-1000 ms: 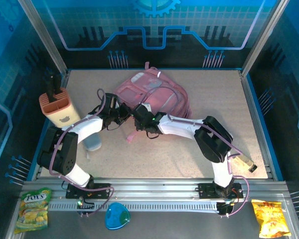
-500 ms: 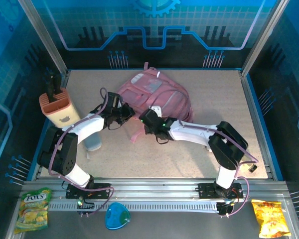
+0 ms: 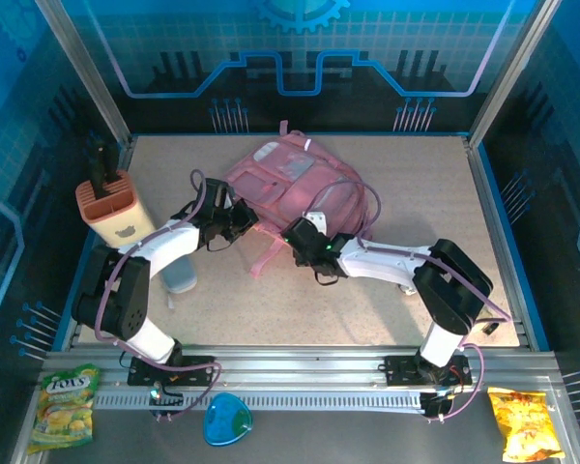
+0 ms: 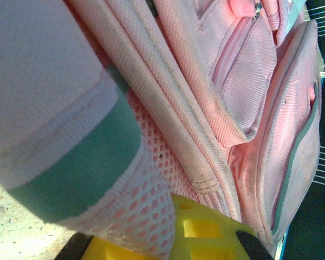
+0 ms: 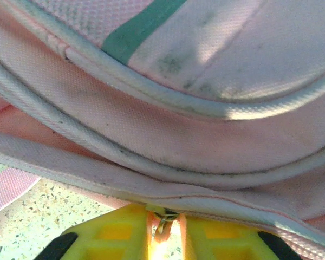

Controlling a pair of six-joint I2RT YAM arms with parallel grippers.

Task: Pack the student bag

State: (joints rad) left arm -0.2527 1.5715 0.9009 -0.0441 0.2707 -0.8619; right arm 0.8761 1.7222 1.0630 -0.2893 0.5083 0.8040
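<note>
Bag: the student bag (image 3: 300,174) lies flat on the bench (image 3: 425,174), upper centre of the overhead view.
Left fingers: the left gripper (image 3: 234,222) is clenched on the bag's left edge, and mesh fabric drapes over its yellow fingers (image 4: 206,233).
Right fingers: the right gripper (image 3: 300,237) is at the bag's lower edge. The zip pull (image 5: 162,222) sits in its narrow gap, and I cannot tell whether it is pinched or freed.
Risk: a loose pinch lets the pull slip out and the zip stalls. The soft fabric may bunch, and the whole bag drags if the left hold gives.
Change: the right gripper has slid rightward along the lower edge and its elbow has swung toward the lower right. The left arm is unmoved.
</note>
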